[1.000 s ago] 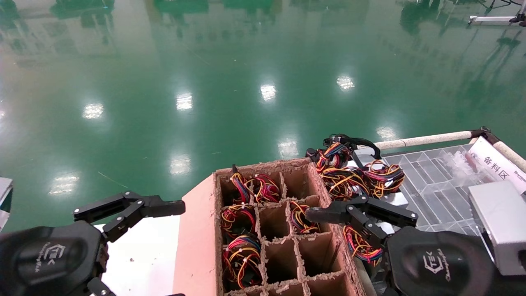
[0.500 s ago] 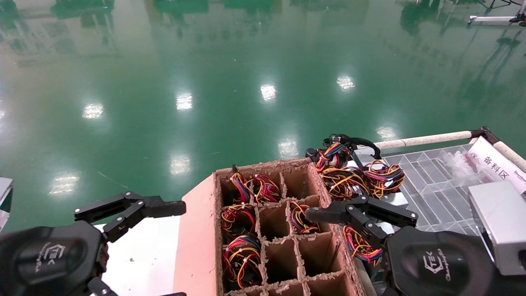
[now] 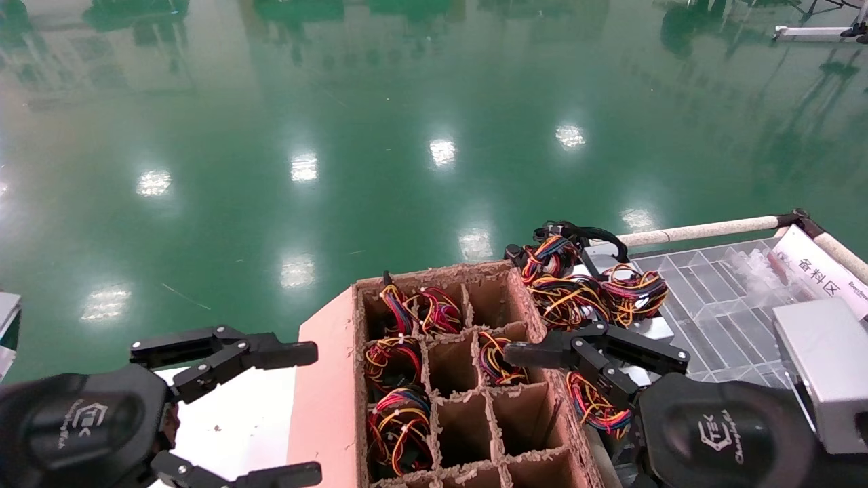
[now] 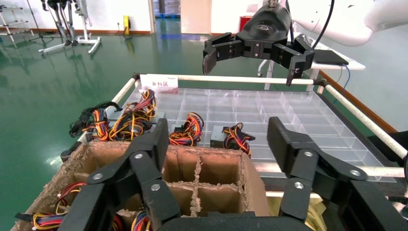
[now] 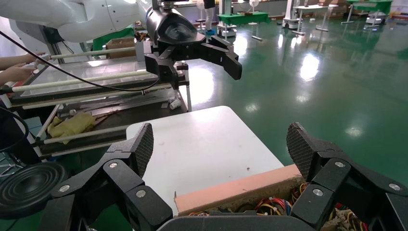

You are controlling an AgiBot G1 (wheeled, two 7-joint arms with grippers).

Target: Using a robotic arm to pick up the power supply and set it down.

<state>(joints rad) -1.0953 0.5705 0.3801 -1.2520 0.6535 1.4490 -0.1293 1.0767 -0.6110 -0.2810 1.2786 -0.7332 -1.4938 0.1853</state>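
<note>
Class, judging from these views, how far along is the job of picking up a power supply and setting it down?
Done: several wire-bundled power supplies already lie on the clear tray.
In hand: nothing; the left gripper hovers over the white table and the right gripper over the cardboard box edge, both with jaws open and empty.
Left: supplies remaining in the box cells.
</note>
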